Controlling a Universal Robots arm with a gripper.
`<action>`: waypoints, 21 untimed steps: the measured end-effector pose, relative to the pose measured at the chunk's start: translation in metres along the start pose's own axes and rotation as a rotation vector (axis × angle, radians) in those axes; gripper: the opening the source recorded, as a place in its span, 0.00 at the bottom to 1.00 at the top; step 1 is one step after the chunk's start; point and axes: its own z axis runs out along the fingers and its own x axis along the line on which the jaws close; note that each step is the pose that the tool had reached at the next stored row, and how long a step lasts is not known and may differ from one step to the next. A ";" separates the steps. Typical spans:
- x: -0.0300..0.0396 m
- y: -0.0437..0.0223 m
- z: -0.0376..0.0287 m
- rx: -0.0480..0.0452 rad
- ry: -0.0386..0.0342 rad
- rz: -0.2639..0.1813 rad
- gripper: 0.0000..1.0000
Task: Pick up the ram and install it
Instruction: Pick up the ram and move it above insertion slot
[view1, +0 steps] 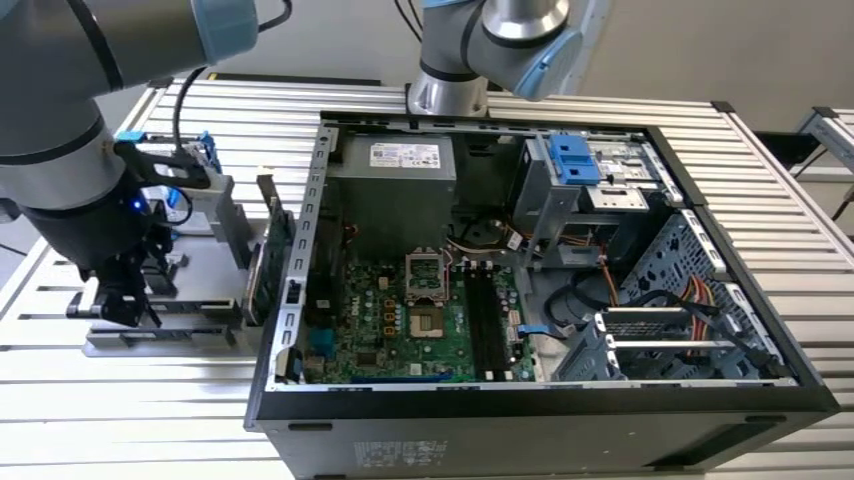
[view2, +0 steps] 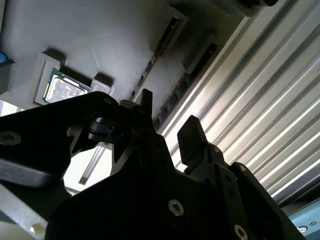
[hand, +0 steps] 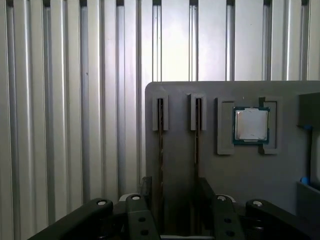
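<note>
Two ram sticks (hand: 160, 150) on edge in grey holder (hand: 180, 100); my claw (hand: 176, 189) wide, empty.
First wrist view: both sticks line up between my fingers, processor (hand: 251, 125) beside; exterior view: holder on bench (view1: 134, 400) beside case (view1: 534, 430).

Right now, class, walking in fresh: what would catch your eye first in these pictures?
The open computer case dominates the exterior view's middle, its green motherboard laid bare. At the exterior view's left the gripper hangs open over a grey parts tray, where the first wrist view shows two ram sticks standing on edge in slots beside a silver processor chip.
</note>
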 end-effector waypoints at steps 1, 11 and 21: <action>0.0000 -0.0001 0.0015 0.0000 0.0000 0.000 1.00; 0.0009 -0.0003 0.0137 -0.0002 0.0000 0.003 1.00; 0.0042 -0.0007 0.0244 -0.0001 -0.0004 0.013 1.00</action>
